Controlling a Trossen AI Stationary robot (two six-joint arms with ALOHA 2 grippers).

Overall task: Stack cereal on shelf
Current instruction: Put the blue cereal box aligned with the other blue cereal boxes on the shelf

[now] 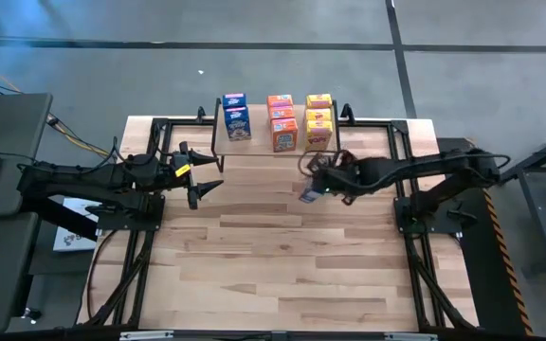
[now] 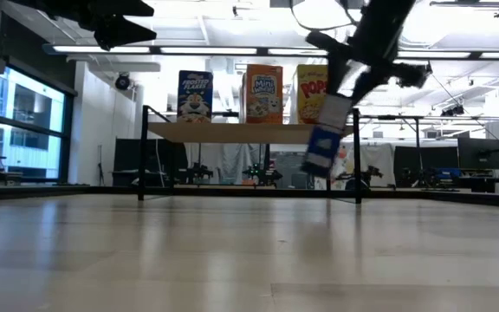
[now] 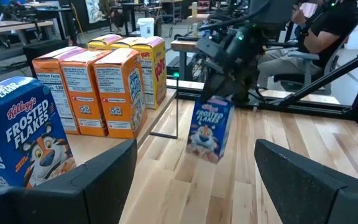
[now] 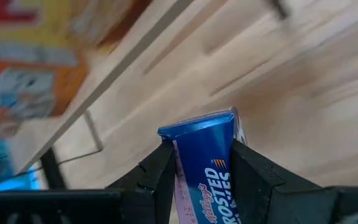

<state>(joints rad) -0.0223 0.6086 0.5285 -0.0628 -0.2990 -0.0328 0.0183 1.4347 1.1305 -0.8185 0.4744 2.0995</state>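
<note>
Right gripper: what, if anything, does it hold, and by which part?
The right gripper holds a blue cereal box by its top end, fingers pressing opposite faces, clear of the table.

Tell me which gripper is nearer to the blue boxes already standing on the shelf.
Left. The left gripper hovers open just in front of the blue boxes, on its own side. The right gripper holds another blue box over the table, in front of the shelf's far end.
</note>
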